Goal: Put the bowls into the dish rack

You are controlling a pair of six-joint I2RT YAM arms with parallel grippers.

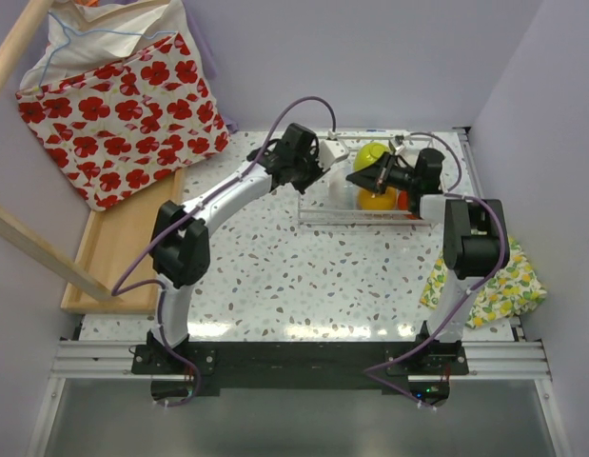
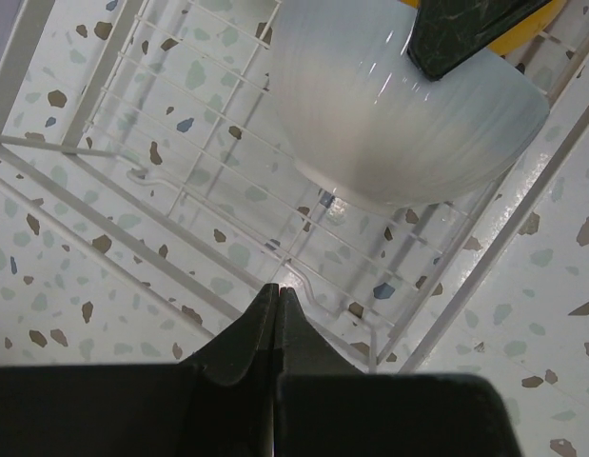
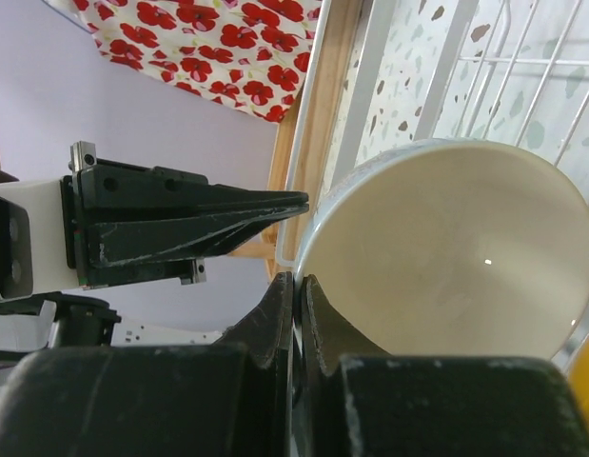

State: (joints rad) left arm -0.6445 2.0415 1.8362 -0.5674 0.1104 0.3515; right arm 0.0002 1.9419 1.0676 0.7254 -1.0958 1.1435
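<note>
Loading is judged well advanced: a lime green round bowl [image 1: 372,154], an orange-yellow bowl [image 1: 378,200] and a red-orange bowl [image 1: 404,200] are seen in the rectangular white wire dish rack [image 1: 356,217], far right on the speckled surface [image 1: 304,276]. A tilted white ribbed bowl [image 2: 399,124] inside it appears to be pinched at its rim by the near-closed right claw [image 3: 296,281]. The left claw [image 2: 278,297] is pressed together, empty.

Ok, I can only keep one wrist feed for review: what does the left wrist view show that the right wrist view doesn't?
Only the left wrist view: the ribbed outside of the white bowl, the wire floor of the dish rack over the speckled table, and a sliver of the orange-yellow bowl. Only the right wrist view: the bowl's cream inside, the poppy-print cloth, the wooden tray and the left gripper side-on. Both: the white bowl, rack wires, and each arm's own closed fingers at the bottom.
</note>
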